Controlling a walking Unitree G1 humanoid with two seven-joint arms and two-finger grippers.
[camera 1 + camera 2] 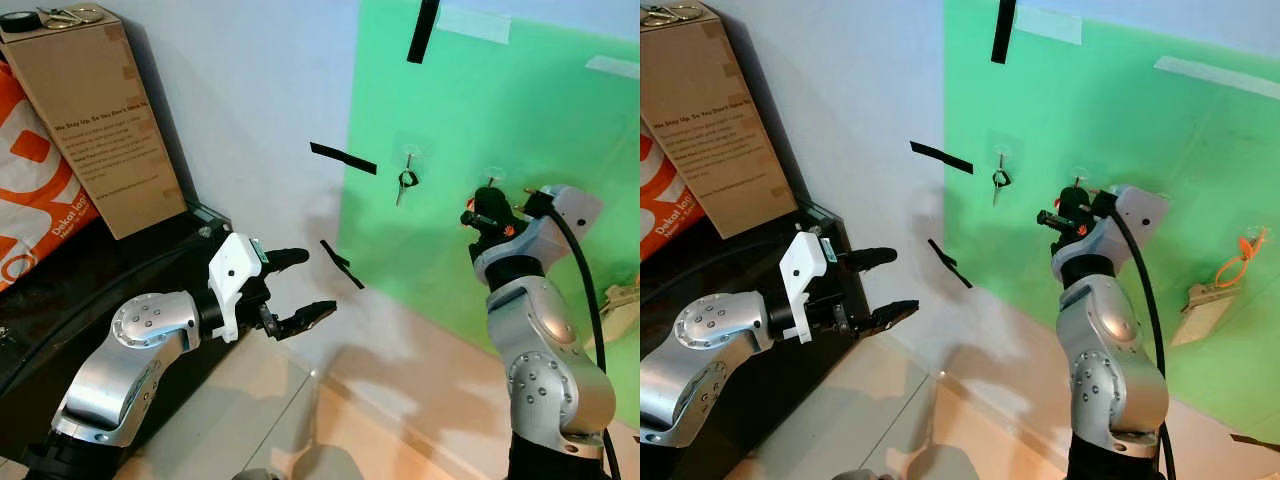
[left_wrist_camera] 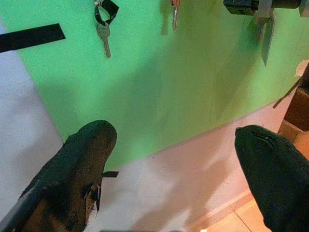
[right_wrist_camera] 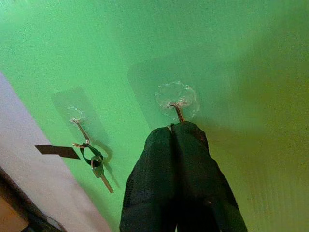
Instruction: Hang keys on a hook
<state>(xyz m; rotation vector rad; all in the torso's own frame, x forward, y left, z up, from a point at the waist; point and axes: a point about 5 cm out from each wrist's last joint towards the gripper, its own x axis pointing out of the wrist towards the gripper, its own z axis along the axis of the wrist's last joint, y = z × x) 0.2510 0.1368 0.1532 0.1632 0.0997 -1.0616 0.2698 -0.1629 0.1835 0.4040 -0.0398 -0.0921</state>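
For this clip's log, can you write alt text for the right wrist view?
The right hand, its fingers pressed together, is up against a clear hook stuck to a green wall. Beside it, a key on a black loop hangs from a second hook.

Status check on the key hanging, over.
Right pincer shut on key at hook. Left pincer open, holding nothing. Keys hang on neighbouring hook. Nothing blocking.
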